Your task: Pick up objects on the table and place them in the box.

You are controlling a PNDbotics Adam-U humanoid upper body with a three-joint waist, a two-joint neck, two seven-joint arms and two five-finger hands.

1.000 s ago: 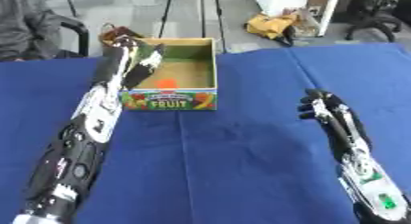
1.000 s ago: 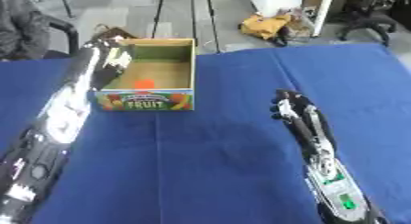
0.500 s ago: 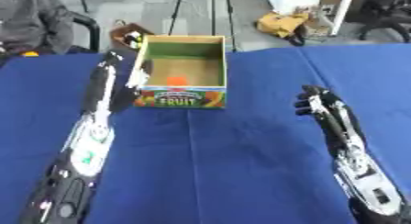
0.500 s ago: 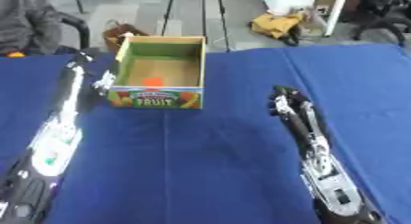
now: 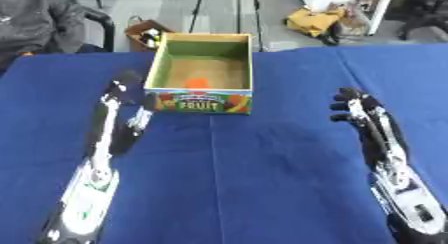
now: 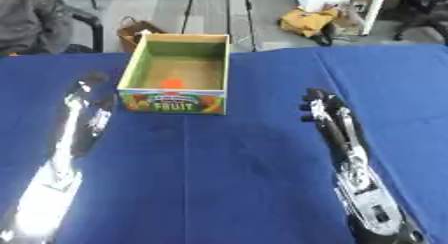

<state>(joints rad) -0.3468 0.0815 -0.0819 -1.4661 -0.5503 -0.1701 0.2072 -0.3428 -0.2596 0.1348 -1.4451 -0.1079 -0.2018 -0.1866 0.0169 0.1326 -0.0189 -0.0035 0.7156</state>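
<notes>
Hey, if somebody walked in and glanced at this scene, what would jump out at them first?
Most likely the open fruit box at the far middle of the blue table, green inside with a small orange thing on its floor. Next, the two black and silver arms lying along either side: the left hand just left of the box, the right hand out on bare cloth to the right.

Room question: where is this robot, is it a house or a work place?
Probably a lab or office workroom. Tripod legs and an office chair stand on the bare floor behind a table draped in blue cloth, where a fruit box sits.
</notes>
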